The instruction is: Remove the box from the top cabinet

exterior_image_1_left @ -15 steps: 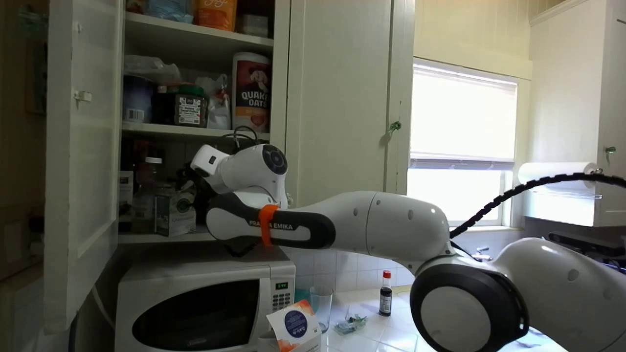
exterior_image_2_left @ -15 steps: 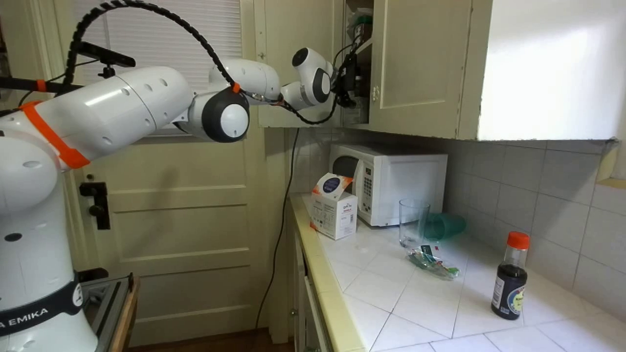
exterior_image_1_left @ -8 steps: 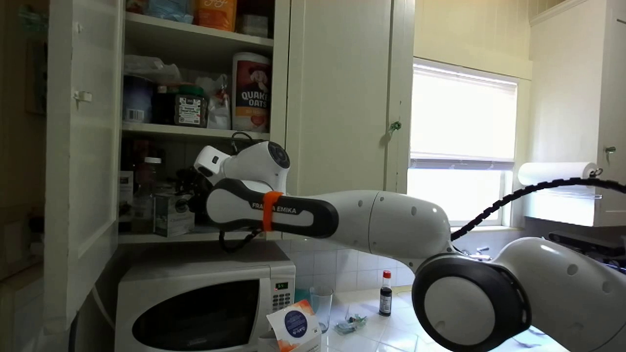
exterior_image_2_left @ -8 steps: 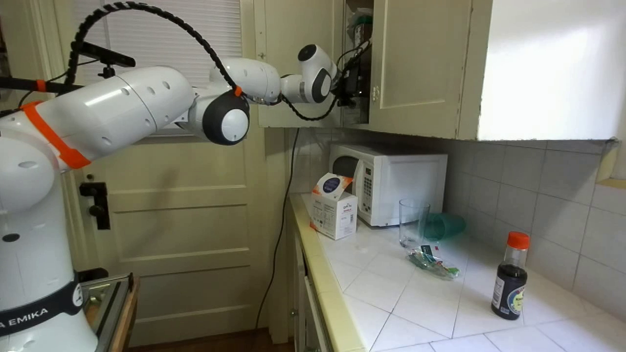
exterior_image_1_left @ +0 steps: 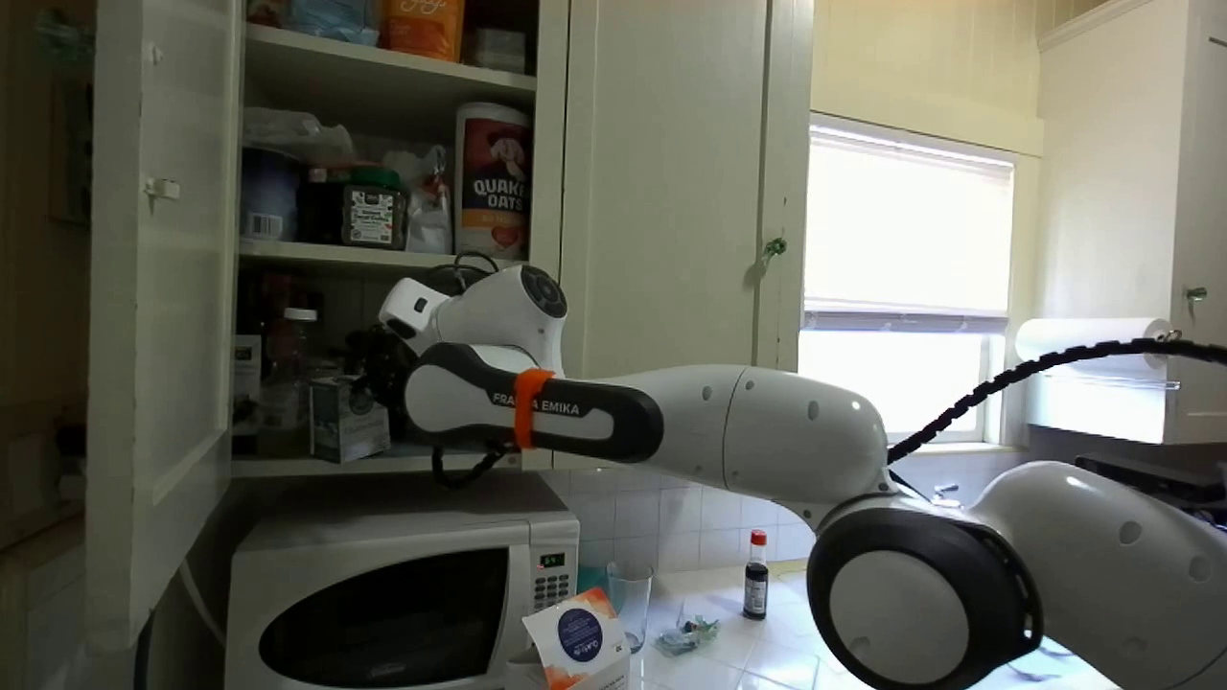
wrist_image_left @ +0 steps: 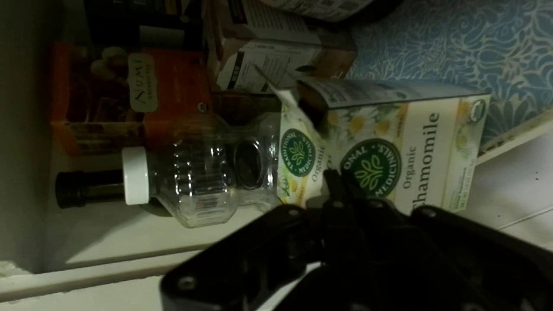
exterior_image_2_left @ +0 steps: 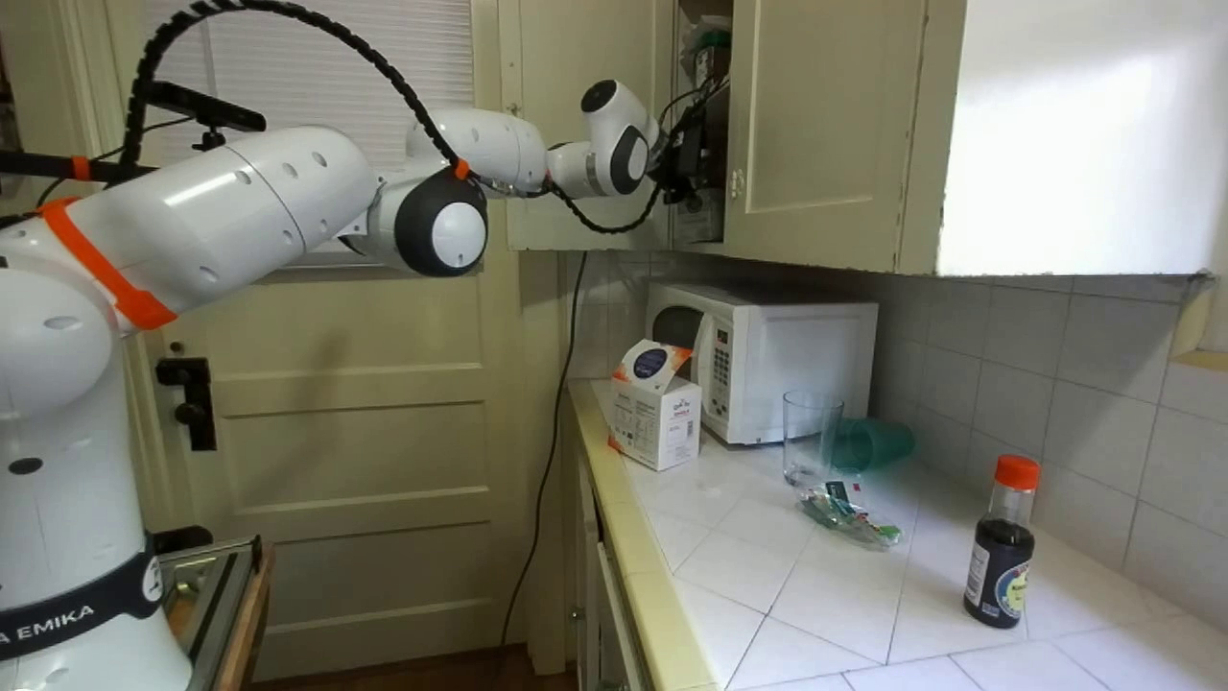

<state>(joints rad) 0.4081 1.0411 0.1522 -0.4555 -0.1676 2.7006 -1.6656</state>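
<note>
The box, a chamomile tea carton (wrist_image_left: 432, 151), stands on the lowest shelf of the top cabinet (exterior_image_1_left: 383, 256). It shows at a slight angle in an exterior view (exterior_image_1_left: 350, 422). In the wrist view it appears sideways, its top loosened and a thin flap (wrist_image_left: 276, 88) sticking out. My gripper (wrist_image_left: 340, 174) is shut on the carton's upper edge, one fingertip over the top face and one over the front. Just how much cardboard is pinched is hidden by the dark fingers. From outside, the gripper (exterior_image_2_left: 683, 173) is a dark shape reaching into the cabinet, its fingertips unclear.
A clear bottle with a white cap (wrist_image_left: 136, 175) and an orange Numi box (wrist_image_left: 129, 93) crowd the same shelf. The open cabinet door (exterior_image_1_left: 182, 287) flanks it. Below are the microwave (exterior_image_1_left: 383, 537), another carton (exterior_image_2_left: 657, 413), a glass (exterior_image_2_left: 811, 437) and a sauce bottle (exterior_image_2_left: 1000, 547).
The wrist has risen a little and tilted. On its shelf the chamomile box has shifted slightly to the right and turned in an exterior view.
</note>
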